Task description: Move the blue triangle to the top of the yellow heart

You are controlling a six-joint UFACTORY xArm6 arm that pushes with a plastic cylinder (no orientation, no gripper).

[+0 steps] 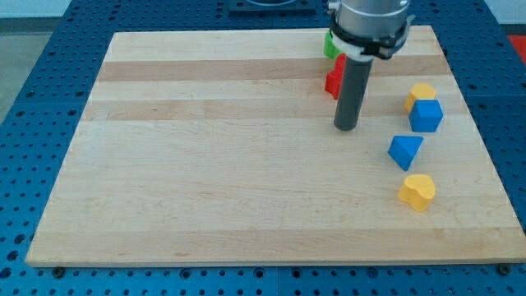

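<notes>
Our arm shows only its lowest part, entering from the view's top: a broad round collar (369, 29) in silvery grey metal with a darker, near-black band around its lower edge, and a thin white ring beneath that. From the middle of it hangs our rod (352, 90), a straight, smooth cylinder in dark grey to black, plain along its whole length, with a faint lighter sheen down one side. It ends in my tip (345, 128), cut flat and blunt, the same dark colour as the rest.
</notes>
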